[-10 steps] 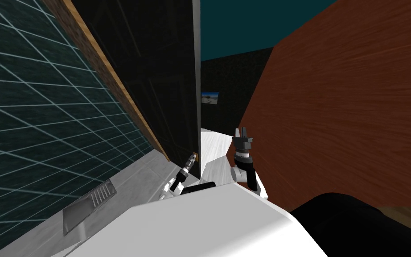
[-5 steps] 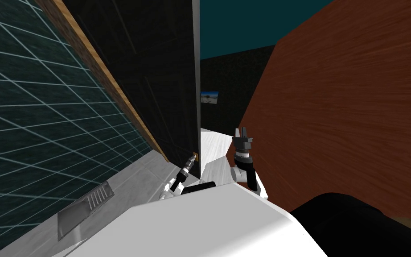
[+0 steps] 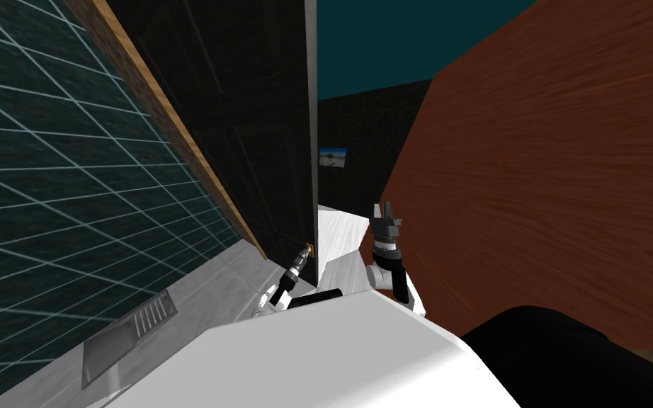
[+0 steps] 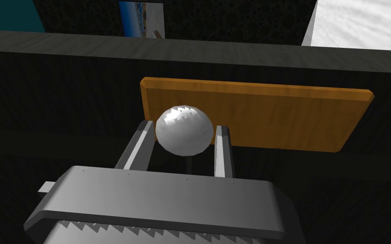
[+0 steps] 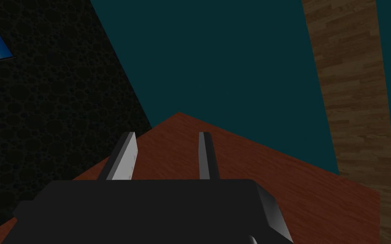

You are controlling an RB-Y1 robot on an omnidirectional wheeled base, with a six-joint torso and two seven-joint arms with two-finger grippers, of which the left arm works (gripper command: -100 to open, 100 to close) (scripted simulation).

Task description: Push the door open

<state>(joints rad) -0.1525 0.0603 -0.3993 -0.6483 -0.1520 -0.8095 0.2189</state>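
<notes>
door (image 3: 261, 142), dark and panelled, stands ajar just ahead of the robot, its grey free edge (image 3: 311, 106) upright in the middle of the head view and a tan frame (image 3: 176, 142) running along its far side. the left gripper (image 3: 307, 251) is at the door's round silvery knob (image 4: 184, 130), which sits on an orange backplate (image 4: 275, 114) near the free edge; the wrist view shows the two thin fingers (image 4: 141, 140) close against either side of the ball, apparently clamped on it. the right gripper (image 3: 387, 209) is raised beside a red-brown wood-grain wall (image 3: 544, 177), its fingers a modest gap apart with nothing between them. past the door's edge lie a strip of white floor (image 3: 339, 227) and a small picture (image 3: 333, 156) on a dark wall. a dark teal tiled wall (image 3: 49, 177) and a floor vent (image 3: 130, 329) lie to the robot's left. the door looks like a stiff slab that will swing as one piece on its hinges, likely with steady rather than sudden resistance. the knob looks smooth and rounded, so the blade-like fingers could slip off under a sideways load. the best purchase appears to be where the left gripper is now, near the free edge and well away from the hinge side. a pull on the knob should serve better than a push or a twist.
</notes>
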